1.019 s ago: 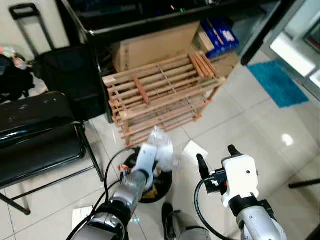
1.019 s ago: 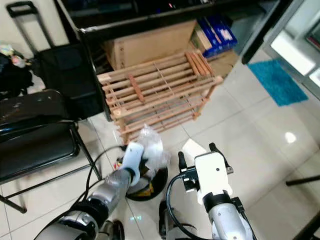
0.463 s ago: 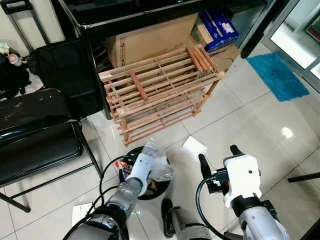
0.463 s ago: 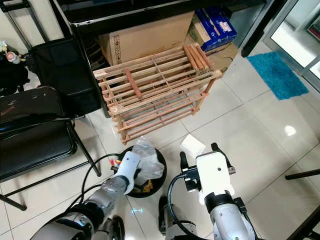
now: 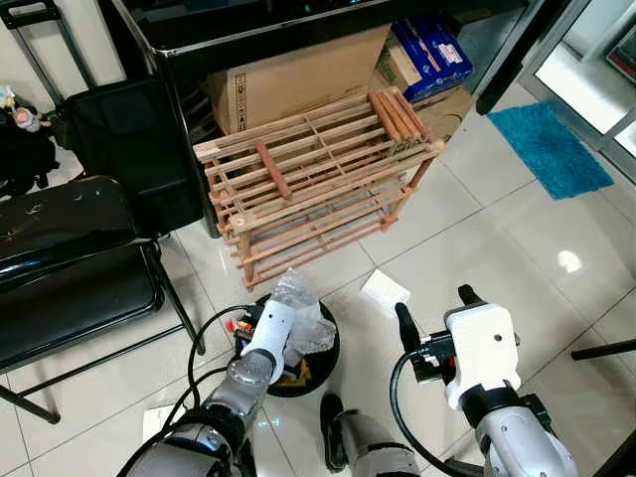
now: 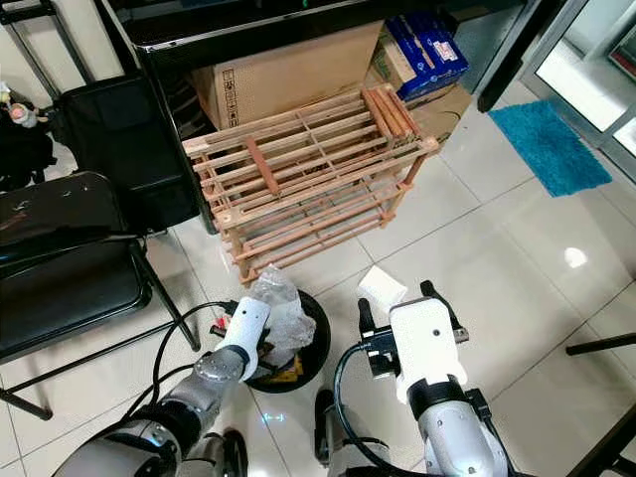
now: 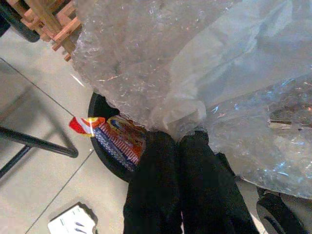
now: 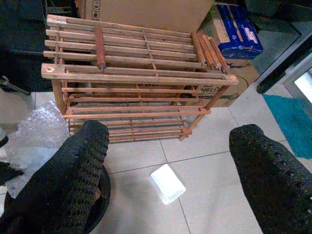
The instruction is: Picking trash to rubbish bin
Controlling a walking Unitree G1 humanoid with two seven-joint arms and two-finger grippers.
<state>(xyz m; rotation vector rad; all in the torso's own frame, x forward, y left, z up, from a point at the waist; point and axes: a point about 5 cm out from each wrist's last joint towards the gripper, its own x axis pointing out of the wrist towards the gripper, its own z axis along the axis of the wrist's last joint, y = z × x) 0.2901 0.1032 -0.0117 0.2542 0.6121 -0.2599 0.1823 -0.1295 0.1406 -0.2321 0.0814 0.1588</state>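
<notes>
Change since a second ago: your left gripper [image 7: 187, 139] has lowered the crumpled wad of clear bubble-wrap plastic [image 5: 298, 316] a little, keeping it over the round black rubbish bin [image 5: 325, 356]. Part of that shift is the head camera tilting, but the wad still overlaps the bin's mouth. In my judgement that puts you at the release step; the drop itself is not yet done.

Tool state: the left wrist view shows the two black fingers [image 7: 156, 180] pressed together, pinching the lower edge of the plastic. The right gripper [image 8: 170, 161] is spread wide, holding nothing, hovering above the tile to the right of the bin.

Orientation: the wad is taller than wide, its long axis running roughly up from the fingers toward the rack, the loose peak pointing away from you. Its bulk hangs over the bin, above a red-and-blue snack wrapper [image 7: 109, 136] already inside.

Noted: a flat white paper square [image 5: 386, 292] lies on the tile to the right of the bin, likely next.
</notes>
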